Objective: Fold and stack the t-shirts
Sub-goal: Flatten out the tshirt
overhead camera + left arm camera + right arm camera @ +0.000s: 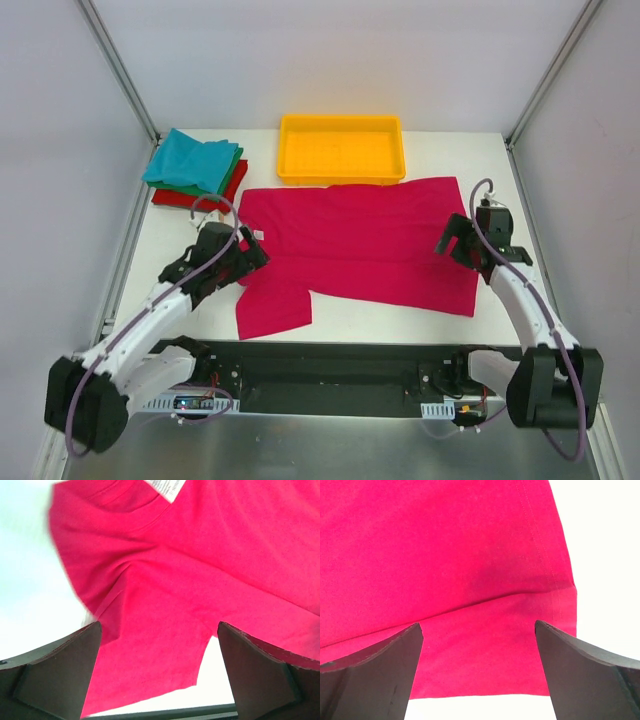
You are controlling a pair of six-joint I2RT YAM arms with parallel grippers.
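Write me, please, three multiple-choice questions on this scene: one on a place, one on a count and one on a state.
1. Where is the yellow tray?
A. Beyond the pink shirt, at the far edge of the table.
B. At the near left corner.
C. At the near right corner.

2. How many folded shirts are in the pile?
A. One.
B. Three.
C. Five.

3. How do the left gripper and right gripper stand?
A. Both shut on cloth.
B. Left shut, right open.
C. Both open.

Answers:
1 A, the tray lies just past the shirt.
2 B, teal, green and red layers show.
3 C, each wrist view shows jaws wide apart over the shirt.
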